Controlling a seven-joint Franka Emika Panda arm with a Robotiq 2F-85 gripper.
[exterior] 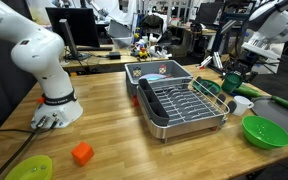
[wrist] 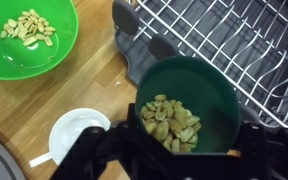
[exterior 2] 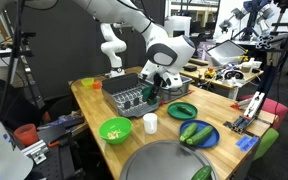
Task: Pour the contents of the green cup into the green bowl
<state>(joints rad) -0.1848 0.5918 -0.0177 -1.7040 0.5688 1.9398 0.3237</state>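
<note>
The green cup (wrist: 184, 95) is a small dark-green cup with pale nuts in its bottom. My gripper (wrist: 172, 148) is shut on it and holds it above the table, beside the dish rack. In both exterior views the gripper (exterior: 246, 72) (exterior 2: 156, 84) carries the cup (exterior: 234, 86) at the rack's end. The green bowl (wrist: 24, 45) is bright lime green and has some nuts in it. It sits on the table to the upper left of the cup in the wrist view. It also shows in both exterior views (exterior: 266, 132) (exterior 2: 115, 130).
A small white cup (wrist: 79, 135) (exterior: 242, 104) (exterior 2: 150, 123) stands between cup and bowl. A grey dish rack (exterior: 179, 100) (exterior 2: 129, 92) fills the table's middle. A yellow-green dish (exterior: 29, 168) and an orange block (exterior: 81, 153) lie near the robot base. A green plate (exterior 2: 182, 110) and a blue plate (exterior 2: 197, 133) lie nearby.
</note>
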